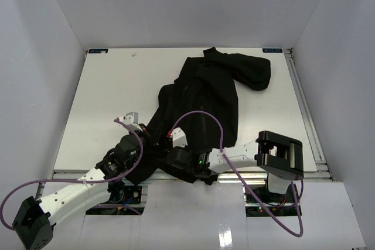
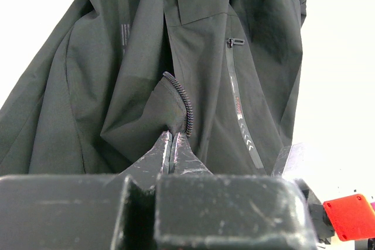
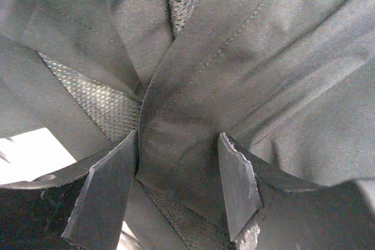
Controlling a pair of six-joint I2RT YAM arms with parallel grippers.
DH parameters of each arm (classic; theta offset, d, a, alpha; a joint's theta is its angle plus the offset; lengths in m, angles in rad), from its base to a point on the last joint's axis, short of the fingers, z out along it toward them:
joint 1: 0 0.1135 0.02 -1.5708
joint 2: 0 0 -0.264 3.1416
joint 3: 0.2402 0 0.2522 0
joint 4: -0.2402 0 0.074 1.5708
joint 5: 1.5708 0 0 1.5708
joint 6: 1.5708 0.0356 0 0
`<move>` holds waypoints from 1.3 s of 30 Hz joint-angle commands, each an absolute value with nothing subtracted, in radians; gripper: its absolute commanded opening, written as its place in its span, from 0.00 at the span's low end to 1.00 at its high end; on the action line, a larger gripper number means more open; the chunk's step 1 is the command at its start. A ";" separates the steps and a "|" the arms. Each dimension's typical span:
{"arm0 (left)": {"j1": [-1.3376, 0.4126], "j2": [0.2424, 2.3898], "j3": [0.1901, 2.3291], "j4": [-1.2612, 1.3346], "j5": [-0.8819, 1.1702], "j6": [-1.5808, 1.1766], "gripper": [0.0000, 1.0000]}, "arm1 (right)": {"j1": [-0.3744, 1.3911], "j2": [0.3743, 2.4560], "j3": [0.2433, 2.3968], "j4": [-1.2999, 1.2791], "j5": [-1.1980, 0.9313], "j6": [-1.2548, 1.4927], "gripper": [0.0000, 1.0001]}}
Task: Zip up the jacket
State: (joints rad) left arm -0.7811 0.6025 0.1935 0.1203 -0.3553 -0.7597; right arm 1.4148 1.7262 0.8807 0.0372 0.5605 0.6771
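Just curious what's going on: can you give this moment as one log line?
jacket: crumpled on table | left gripper: shut on jacket's zipper edge | right gripper: open, over jacket fold

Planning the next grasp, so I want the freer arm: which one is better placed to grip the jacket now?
Right. The right gripper stands open with a fold of the jacket between its fingers, probably ready to close. The left gripper is shut on the zipper edge.

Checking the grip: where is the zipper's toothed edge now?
Left wrist view, centre: the toothed edge curls just above the shut left gripper, which pinches the jacket there.
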 commanded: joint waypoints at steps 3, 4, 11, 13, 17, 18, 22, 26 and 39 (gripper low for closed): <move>-0.784 0.596 0.203 0.137 -0.357 -0.758 0.00 | 1.422 1.723 0.861 0.077 0.509 0.702 0.59; -0.784 0.595 0.204 0.136 -0.358 -0.758 0.00 | 1.422 1.725 0.860 0.077 0.504 0.702 0.58; -0.783 0.590 0.212 0.123 -0.366 -0.756 0.00 | 1.423 1.711 0.823 0.089 0.477 0.711 0.45; -0.783 0.588 0.213 0.121 -0.367 -0.757 0.00 | 1.424 1.702 0.803 0.107 0.467 0.708 0.43; -0.784 0.588 0.216 0.120 -0.368 -0.759 0.00 | 1.425 1.703 0.773 0.135 0.440 0.697 0.34; -0.784 0.588 0.216 0.120 -0.368 -0.761 0.00 | 1.424 1.707 0.768 0.140 0.440 0.698 0.32; -0.784 0.595 0.215 0.120 -0.367 -0.764 0.00 | 1.424 1.716 0.754 0.164 0.436 0.698 0.18; -0.784 0.596 0.213 0.121 -0.366 -0.765 0.00 | 1.424 1.698 0.749 0.170 0.451 0.689 0.09; -0.782 0.579 0.222 0.136 -0.276 -0.735 0.00 | 1.385 1.394 0.684 0.197 0.539 0.564 0.08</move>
